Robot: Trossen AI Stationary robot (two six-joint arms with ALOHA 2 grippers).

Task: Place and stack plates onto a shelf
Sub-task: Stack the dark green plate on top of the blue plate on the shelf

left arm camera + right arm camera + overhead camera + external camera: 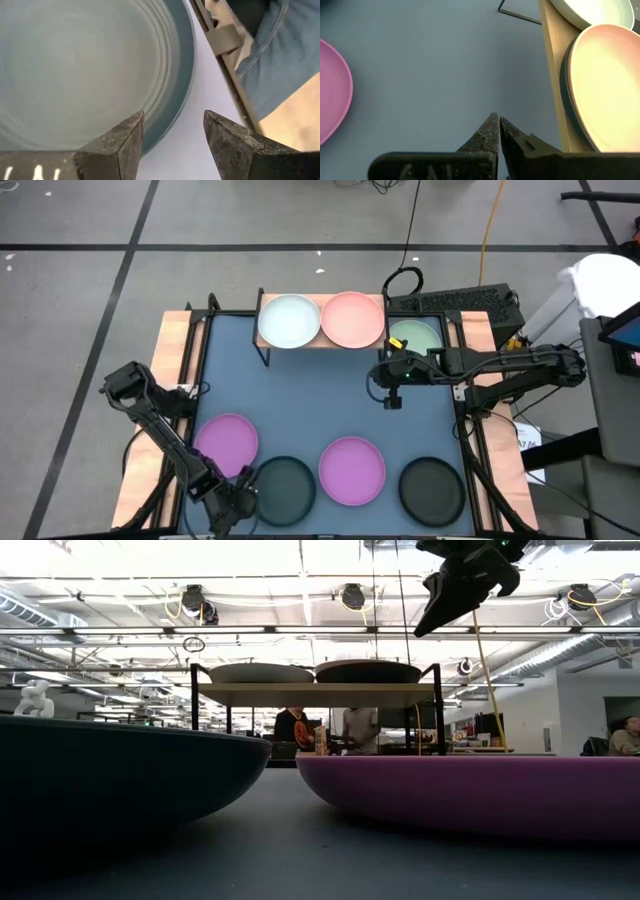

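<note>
Plates white (289, 321) and pink (352, 319) sit shelved; left jaws (172, 137) spread astride the charcoal plate's (285, 485) rim, apparently about to pinch; right jaws (498, 130) pressed together, mid-bench.

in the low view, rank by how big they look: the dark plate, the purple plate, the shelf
1. dark plate
2. purple plate
3. shelf
The two plates sit right by the camera, so their lead is nearness, not true size.

The shelf (322, 338) stands at the surface's (310, 400) far edge, carrying white and pink plates (289, 321) side by side, the pink one stacked on a dark one. Four plates (352, 471) lie along the near edge; one plate (418, 335) lies right of the shelf.
</note>
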